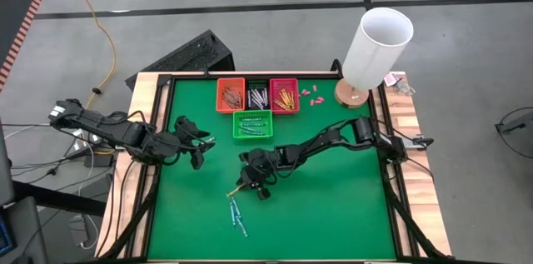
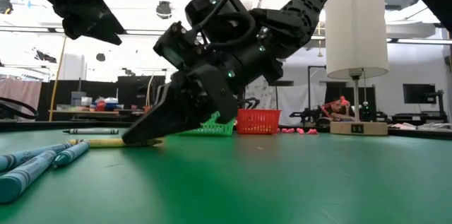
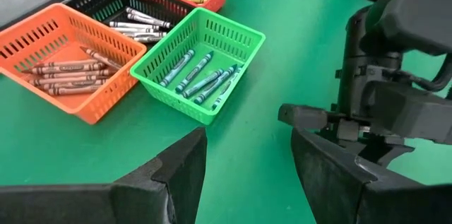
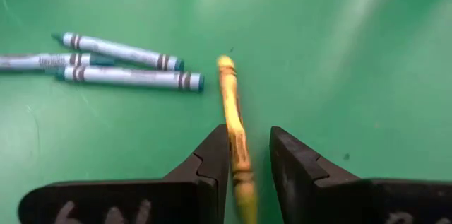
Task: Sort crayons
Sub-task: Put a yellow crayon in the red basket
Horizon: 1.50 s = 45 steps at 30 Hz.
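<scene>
A yellow crayon [image 4: 236, 136] lies flat on the green table, also seen in the high view [image 1: 234, 191]. My right gripper [image 4: 251, 160] is low over it, open by a narrow gap, one finger on each side of the crayon's near half. Three blue crayons [image 4: 120, 65] lie loose beside it, also in the high view [image 1: 238, 218]. My left gripper [image 3: 247, 160] is open and empty, held above the table left of centre [image 1: 196, 143]. Sorted crayons lie in an orange [image 1: 231, 95], a black [image 1: 256, 95], a red [image 1: 284, 95] and a green basket [image 1: 252, 124]. My right gripper points slanting down from the table's right and far side, its fingers along the yellow crayon's two long sides [image 4: 240, 157]. One finger [image 4: 215, 157] lies close against the crayon; I cannot tell whether it touches. The crayon rests flat on the table.
A lamp with a white shade [image 1: 376, 43] stands at the far right corner. Small pink bits [image 1: 310, 96] lie right of the red basket. A raised black frame [image 1: 158, 131] runs round the green surface.
</scene>
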Tool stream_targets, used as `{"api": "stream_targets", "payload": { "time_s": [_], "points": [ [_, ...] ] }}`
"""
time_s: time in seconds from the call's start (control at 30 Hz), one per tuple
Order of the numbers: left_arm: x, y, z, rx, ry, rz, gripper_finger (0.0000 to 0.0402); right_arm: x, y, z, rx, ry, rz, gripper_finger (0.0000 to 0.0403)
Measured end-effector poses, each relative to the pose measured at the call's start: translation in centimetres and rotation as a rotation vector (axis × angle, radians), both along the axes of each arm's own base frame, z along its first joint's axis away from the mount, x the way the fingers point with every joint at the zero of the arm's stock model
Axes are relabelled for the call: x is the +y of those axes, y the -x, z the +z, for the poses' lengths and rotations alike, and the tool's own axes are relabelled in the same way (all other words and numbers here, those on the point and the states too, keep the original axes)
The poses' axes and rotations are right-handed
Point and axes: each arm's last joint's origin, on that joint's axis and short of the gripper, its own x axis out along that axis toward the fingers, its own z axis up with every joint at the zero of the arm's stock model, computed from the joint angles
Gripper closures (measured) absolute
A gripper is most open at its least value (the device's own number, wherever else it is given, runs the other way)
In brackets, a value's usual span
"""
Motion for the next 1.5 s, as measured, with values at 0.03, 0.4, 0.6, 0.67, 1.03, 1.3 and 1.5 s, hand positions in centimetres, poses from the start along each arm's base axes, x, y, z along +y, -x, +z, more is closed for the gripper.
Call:
{"api": "stream_targets", "payload": {
  "time_s": [0.03,0.4,0.6,0.67,1.03,1.3,1.5],
  "points": [
    [0.0,0.0,0.0,0.001,-0.001,0.0,0.0204,0.0,0.0,0.0,-0.002,-0.001,-0.001,0.0301],
    [0.0,0.0,0.0,0.0,-0.001,0.001,0.0204,-0.2,0.2,-0.5,0.066,0.011,-0.07,0.031],
    [0.0,0.0,0.0,0.0,-0.001,0.002,0.0204,-0.1,0.3,-0.7,0.1,0.03,-0.159,0.0359],
    [0.0,0.0,0.0,0.0,-0.001,0.001,0.0204,-0.1,0.3,-0.7,0.112,0.012,-0.171,0.038],
    [0.0,0.0,0.0,0.0,-0.002,0.002,0.0204,-0.1,0.0,-0.3,0.068,-0.088,-0.284,0.0399],
    [0.1,0.2,-0.2,0.029,-0.011,0.002,0.0204,-0.4,-0.5,1.1,-0.051,-0.113,-0.426,0.04],
    [0.1,0.2,-0.3,0.035,-0.012,0.003,0.0204,-0.6,-0.4,1.9,-0.067,-0.151,-0.498,0.0399]
  ]
}}
